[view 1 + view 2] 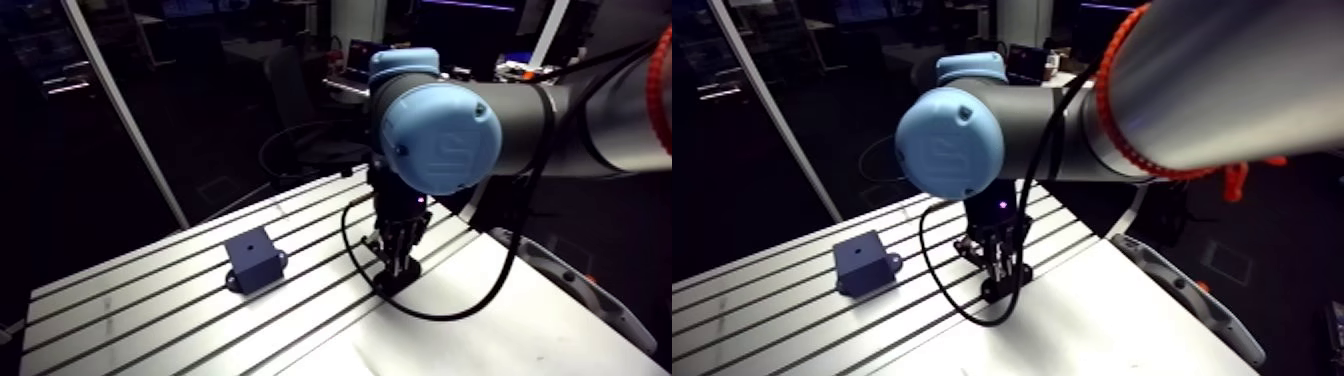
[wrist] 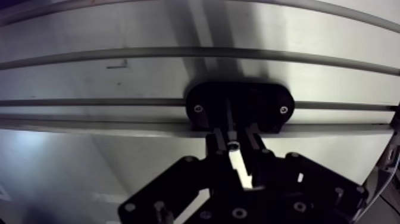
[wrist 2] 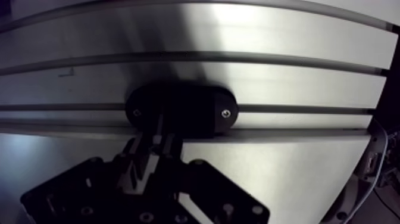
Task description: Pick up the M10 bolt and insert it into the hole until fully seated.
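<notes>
M10 bolt (image 2: pixel 233 145) pinched between gripper (image 2: pixel 234 142) jaws, above black holder (image 2: pixel 265 98)

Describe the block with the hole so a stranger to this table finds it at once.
Start at the slotted aluminium table. Apart from the gripper, alone on the slats, stands a dark blue block with rounded ears at its base. Unlike the flat black oval holder at the gripper, it is boxy and has one small hole in its top face.
</notes>
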